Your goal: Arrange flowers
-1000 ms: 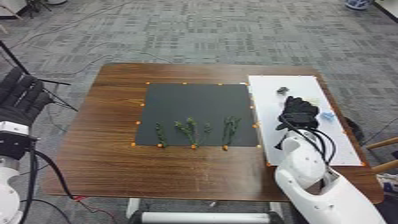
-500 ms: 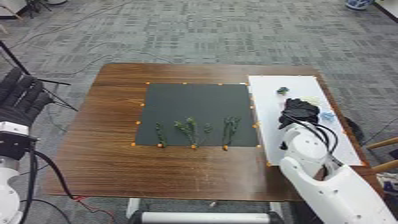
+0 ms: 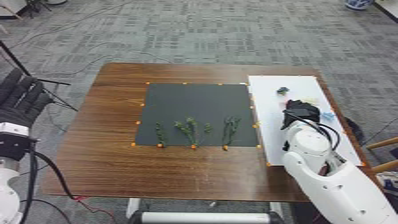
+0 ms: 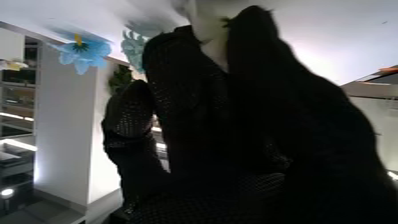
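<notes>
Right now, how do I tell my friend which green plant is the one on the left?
On the brown table lies a dark mat. Look along its near edge for the leftmost green sprig. It's one thin stem, while the middle bunch and the right bunch spread wider.

The head view looks from above the near side, forward and steeply down, far enough back to take in the whole table [image 3: 111, 107] and the floor [image 3: 191, 35] past its far edge. The right wrist view sits very close, facing along the right hand [image 3: 302, 109] toward its fingertips, low over the white board [image 3: 269, 95] at the table's right. Both views share that hand, part of the board and a blue flower [image 4: 86, 52].
</notes>
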